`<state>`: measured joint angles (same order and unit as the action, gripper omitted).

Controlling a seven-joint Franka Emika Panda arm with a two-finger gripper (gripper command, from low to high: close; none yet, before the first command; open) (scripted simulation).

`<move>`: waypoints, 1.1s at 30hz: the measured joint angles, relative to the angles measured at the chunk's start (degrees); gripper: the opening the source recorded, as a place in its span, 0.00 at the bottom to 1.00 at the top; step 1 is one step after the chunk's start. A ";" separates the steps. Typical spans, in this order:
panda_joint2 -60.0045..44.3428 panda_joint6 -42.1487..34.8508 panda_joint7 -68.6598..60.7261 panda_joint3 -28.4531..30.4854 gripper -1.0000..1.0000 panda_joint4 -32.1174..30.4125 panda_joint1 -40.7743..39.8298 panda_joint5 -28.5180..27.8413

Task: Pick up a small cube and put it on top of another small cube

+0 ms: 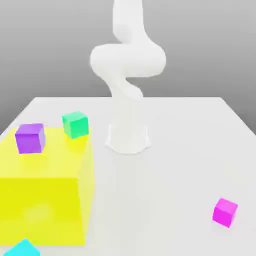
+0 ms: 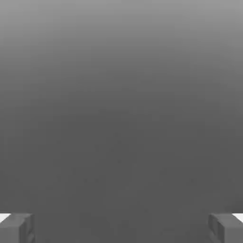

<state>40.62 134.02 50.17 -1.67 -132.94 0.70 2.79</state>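
Observation:
A small bright magenta-pink cube [image 1: 224, 212] rests on the white table [image 1: 185, 150] near the front of the exterior view's right. My gripper [image 2: 121, 228] is open in the hand view, its two grey fingertips [image 2: 17, 228] spread wide apart with nothing between them and plain grey background beyond. The white arm [image 1: 127, 60] rises from its base [image 1: 128, 138] at the table's middle and bends upward out of the exterior view.
A big yellow block [image 1: 45, 195] fills the exterior view's left front. A violet-purple cube [image 1: 30, 138] sits on top of it, and a green cube [image 1: 75, 124] stands at its far corner. A cyan cube [image 1: 22, 248] pokes in at the lower left edge.

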 joint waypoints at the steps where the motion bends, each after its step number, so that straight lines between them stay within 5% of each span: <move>1: -2.24 0.97 1.94 -0.82 0.50 -0.50 0.30 1.12; 14: -29.01 12.80 31.46 -15.44 0.50 -6.57 2.66 6.01; 20: -42.01 18.65 52.14 -19.10 0.50 -9.50 7.19 -1.73; 30: -63.24 30.47 78.46 -9.34 0.50 -9.81 19.60 -18.64; 31: -64.59 31.52 79.01 -8.43 0.00 -9.50 20.38 -19.29; 33: -64.59 31.54 79.02 -8.43 0.00 -9.50 20.38 -19.29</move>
<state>-23.97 165.56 129.19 -10.10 -142.44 21.08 -16.50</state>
